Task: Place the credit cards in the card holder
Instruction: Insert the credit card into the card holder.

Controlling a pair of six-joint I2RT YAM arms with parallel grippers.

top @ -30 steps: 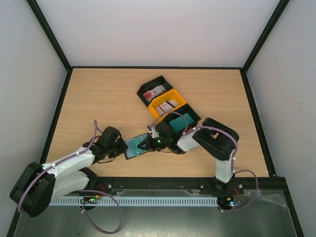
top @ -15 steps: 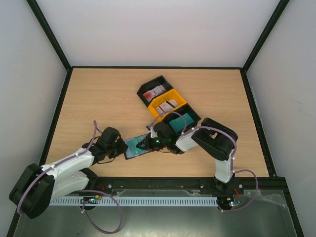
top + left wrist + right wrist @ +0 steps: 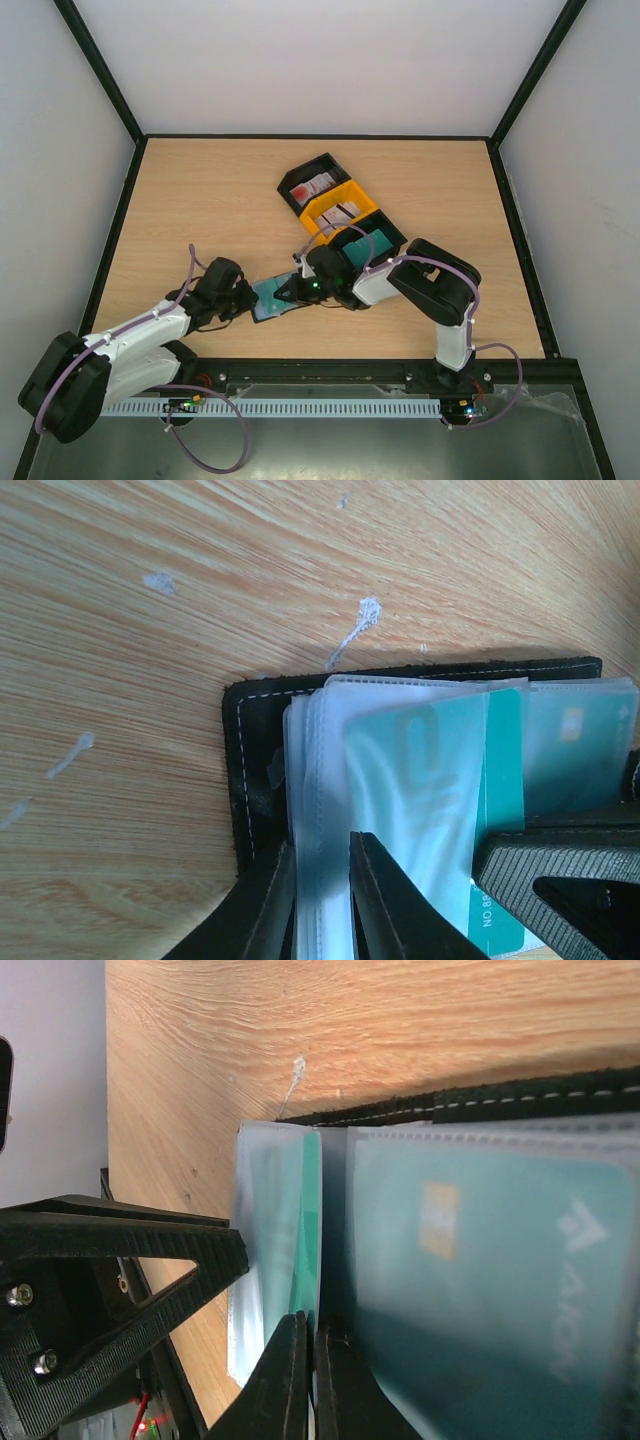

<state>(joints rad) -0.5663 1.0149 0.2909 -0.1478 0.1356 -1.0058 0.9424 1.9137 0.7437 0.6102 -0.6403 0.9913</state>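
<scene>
My left end effector (image 3: 320,855): narrow, pinching black leather-like card holder (image 3: 238,770) sleeves.
My right end effector (image 3: 308,1325): clamped on teal-green plastic card (image 3: 311,1210).
Overhead only: yellow plastic tray (image 3: 312,220).

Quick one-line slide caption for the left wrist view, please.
Left gripper pinches the card holder's clear sleeves while the shut right gripper meets a teal-green card there.

I see my left arm (image 3: 140,335) lying low, reaching from the near-left corner of the table (image 3: 200,200) toward the middle | left gripper (image 3: 247,298) pinched almost closed, thin gap between fingers | my right arm (image 3: 440,285) bent, pointing left along the near edge | right gripper (image 3: 287,293) squeezed tight | both tips nearly meet
</scene>
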